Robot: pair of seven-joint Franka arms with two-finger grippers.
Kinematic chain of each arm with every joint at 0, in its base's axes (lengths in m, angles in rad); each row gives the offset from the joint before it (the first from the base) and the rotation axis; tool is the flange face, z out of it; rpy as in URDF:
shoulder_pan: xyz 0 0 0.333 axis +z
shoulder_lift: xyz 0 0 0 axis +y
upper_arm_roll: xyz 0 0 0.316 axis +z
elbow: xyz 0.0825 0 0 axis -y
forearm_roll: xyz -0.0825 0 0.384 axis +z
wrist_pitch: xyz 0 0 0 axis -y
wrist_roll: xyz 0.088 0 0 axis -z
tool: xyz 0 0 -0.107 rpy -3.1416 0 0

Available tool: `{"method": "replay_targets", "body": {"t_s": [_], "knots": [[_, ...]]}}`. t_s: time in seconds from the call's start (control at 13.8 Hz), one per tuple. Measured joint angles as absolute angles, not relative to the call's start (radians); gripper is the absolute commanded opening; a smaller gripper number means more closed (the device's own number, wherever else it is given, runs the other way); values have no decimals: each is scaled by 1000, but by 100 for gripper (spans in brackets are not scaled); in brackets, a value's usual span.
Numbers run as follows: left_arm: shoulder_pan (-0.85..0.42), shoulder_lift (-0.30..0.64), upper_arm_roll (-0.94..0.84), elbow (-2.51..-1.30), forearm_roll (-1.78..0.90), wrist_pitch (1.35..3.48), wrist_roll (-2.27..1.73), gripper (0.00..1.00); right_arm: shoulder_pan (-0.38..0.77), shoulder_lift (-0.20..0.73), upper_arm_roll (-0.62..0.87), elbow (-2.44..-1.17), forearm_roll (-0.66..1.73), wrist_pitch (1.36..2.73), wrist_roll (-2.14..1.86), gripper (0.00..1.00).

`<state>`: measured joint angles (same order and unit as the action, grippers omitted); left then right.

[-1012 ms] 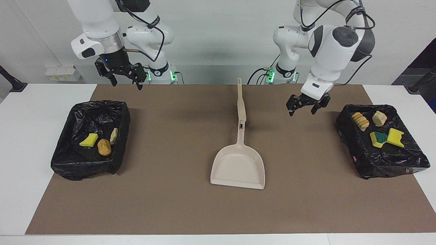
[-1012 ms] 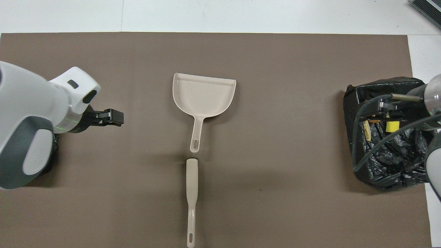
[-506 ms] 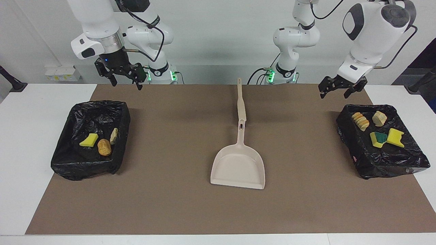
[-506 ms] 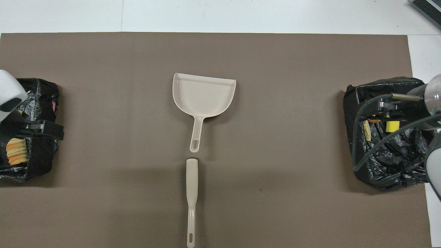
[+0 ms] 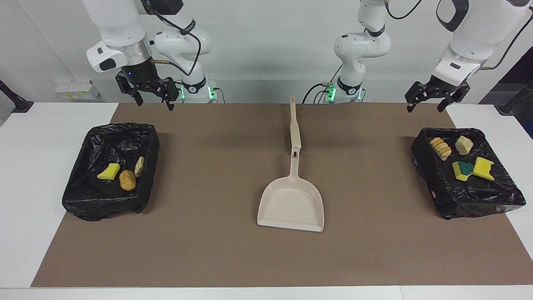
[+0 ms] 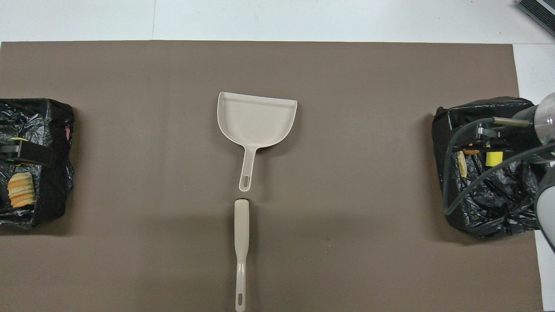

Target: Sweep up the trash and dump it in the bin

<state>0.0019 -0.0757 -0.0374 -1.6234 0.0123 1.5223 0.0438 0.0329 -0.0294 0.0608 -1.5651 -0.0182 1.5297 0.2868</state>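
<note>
**Both grippers raised and empty; trash in bins, tools on mat**

Left gripper point(image 5: 431, 96) hangs with its fingers spread and nothing between them, high over the inner side of the bin at the left arm's end point(image 5: 501, 200). Right gripper point(image 5: 152, 95) hangs likewise, fingers apart and empty, high over the inner side of the bin at the right arm's end point(image 5: 77, 204).

Trash location: all seven scraps lie inside the two bag-lined bins. The left-arm-end bin holds a ridged beige chunk point(image 5: 440, 148), a pale bread-like chunk point(image 5: 463, 144), a green-backed sponge point(image 5: 462, 170) and a yellow sponge point(image 5: 483, 168). The right-arm-end bin holds a yellow sponge piece point(image 5: 109, 171), a golden-brown lump point(image 5: 127, 180) and a pale chunk point(image 5: 139, 166).

Tools: the dustpan point(image 5: 291, 204) lies flat and empty at mid-mat. A separate beige handle point(image 5: 294, 125) lies in line with the dustpan handle, nearer to the robots.

Step in hand, by judgement: no scrap shows on the mat, so sweeping and dumping look complete and the right arm stands still while the left arm is still moving.

Next move, by judgement: none appears required beyond holding clear of the bins.
</note>
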Motion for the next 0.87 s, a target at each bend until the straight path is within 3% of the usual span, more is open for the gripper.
{"method": "replay_targets", "body": {"t_s": [0.22,0.87], "knots": [[0,-71,-45,-1570,1,1487,8,100,33,-29,61,-1565,-18,1530,287,100],[-1,-65,-47,-1565,-23,1493,-6,100,33,-29,60,-1565,-18,1530,287,100]]}}
